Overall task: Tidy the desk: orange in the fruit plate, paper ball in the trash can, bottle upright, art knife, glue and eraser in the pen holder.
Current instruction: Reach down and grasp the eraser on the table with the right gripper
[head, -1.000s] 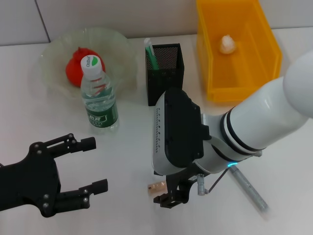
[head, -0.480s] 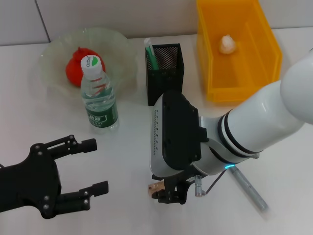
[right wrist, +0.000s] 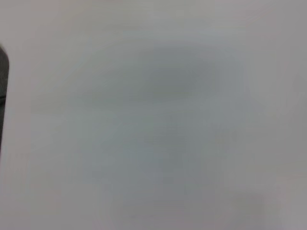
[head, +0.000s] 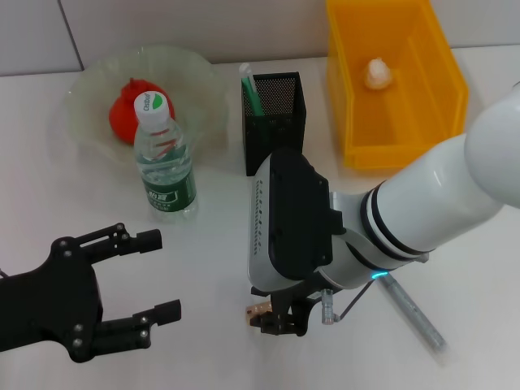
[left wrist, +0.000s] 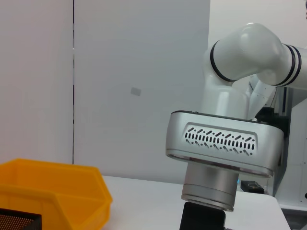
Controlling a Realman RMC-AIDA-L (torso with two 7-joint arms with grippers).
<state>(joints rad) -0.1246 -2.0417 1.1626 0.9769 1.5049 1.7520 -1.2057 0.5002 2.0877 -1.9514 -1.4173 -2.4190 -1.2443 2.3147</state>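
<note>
The tan eraser (head: pixel 257 309) lies on the white table, partly covered by my right gripper (head: pixel 278 322), which hangs low right against it. A slim grey art knife (head: pixel 414 314) lies on the table to the right of that arm. The orange (head: pixel 127 116) sits in the pale-green fruit plate (head: pixel 85 89). In front of the plate the bottle (head: pixel 165 166) stands upright. The black mesh pen holder (head: pixel 275 126) holds a green-and-white stick (head: pixel 249 89), likely the glue. The paper ball (head: pixel 377 73) rests in the yellow trash can (head: pixel 349 122). My left gripper (head: pixel 162 274) is open at the lower left.
The right arm's bulky white wrist housing (left wrist: pixel 220 143) fills the table's middle. The left wrist view also shows the trash can (left wrist: pixel 53 191) and a corner of the pen holder (left wrist: pixel 17 220). Only blurred white table surface shows in the right wrist view.
My right gripper has shifted slightly left and partly closed, hiding more of the eraser. The left arm has not moved.
</note>
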